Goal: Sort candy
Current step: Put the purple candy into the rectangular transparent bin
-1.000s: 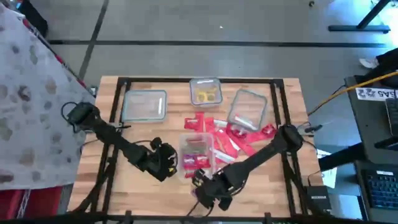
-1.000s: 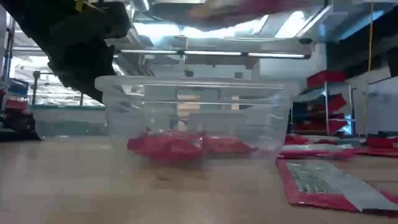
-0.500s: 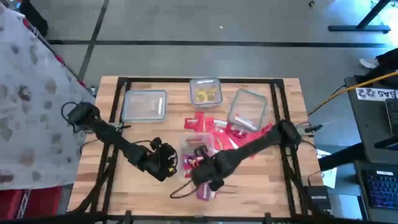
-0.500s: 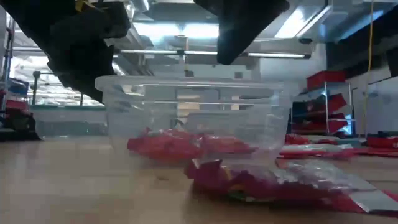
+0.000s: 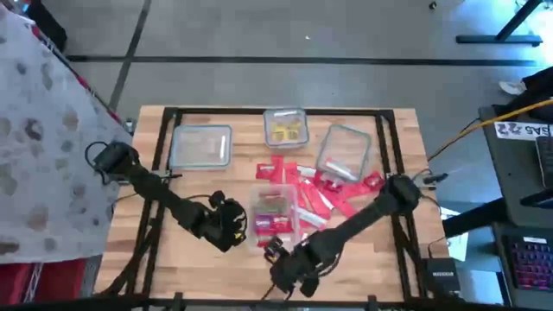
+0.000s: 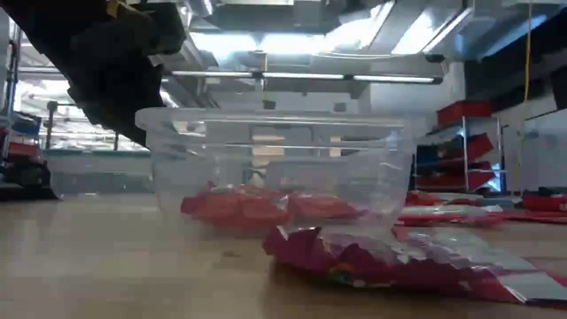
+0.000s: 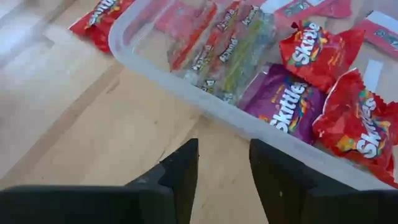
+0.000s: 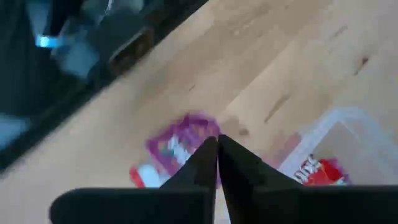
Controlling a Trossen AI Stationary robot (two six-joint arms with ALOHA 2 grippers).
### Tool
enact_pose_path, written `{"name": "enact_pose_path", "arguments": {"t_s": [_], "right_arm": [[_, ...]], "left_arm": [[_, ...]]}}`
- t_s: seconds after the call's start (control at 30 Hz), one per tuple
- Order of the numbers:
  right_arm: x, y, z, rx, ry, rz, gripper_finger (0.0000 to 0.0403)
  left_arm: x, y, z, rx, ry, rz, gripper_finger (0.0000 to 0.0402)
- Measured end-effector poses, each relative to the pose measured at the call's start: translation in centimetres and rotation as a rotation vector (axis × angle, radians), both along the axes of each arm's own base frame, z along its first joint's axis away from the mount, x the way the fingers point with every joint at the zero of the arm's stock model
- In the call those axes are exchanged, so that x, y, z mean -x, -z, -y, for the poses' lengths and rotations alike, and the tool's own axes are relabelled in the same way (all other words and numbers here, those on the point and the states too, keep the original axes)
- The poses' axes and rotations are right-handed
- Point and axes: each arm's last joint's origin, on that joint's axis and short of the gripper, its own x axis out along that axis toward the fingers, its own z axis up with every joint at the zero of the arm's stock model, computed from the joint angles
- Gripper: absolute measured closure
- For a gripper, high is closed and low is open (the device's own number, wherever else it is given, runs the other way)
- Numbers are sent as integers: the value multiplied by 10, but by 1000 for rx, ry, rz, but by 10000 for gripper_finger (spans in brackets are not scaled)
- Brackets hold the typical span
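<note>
Candy packet [image 8: 181,144] lies on the bench; right gripper [image 8: 217,144], jaws closed, should open before descending squarely; left gripper [image 7: 222,163] waits, jaws open.

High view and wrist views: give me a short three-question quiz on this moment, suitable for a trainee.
1. True or false: the right hand is shut.
2. Which tub holds the yellow pieces? A, the back-left tub; B, the back-middle tub; C, the front tub.
3. Does the purple packet near the right hand lie inside or outside the front tub?
Key: 1 true. 2 B. 3 Outside, on the table; the left hand hovers open beside that tub.
</note>
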Motion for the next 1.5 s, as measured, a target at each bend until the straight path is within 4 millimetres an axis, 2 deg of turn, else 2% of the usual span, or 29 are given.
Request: {"name": "enact_pose_path", "arguments": {"t_s": [0.17,0.33,0.57,0.73,1.03,1.27,1.5], "right_arm": [[-10,32,0,-9,1,-70,402],[-23,47,4,-26,16,-34,402],[-28,48,16,-19,34,-63,403],[-30,59,23,-29,-28,-123,403],[-23,64,20,20,-92,-160,403],[-14,65,10,81,-135,-158,403],[-8,66,11,110,-130,-216,403]], "left_arm": [[0,0,0,-2,3,-1,273],[0,0,0,-2,-2,1,273],[0,0,-1,-4,-4,2,273],[0,0,-1,-7,-5,3,273],[0,0,-1,-11,-4,3,273],[0,0,-1,-15,-4,-1,273],[0,1,-1,-17,-5,-4,273]]}}
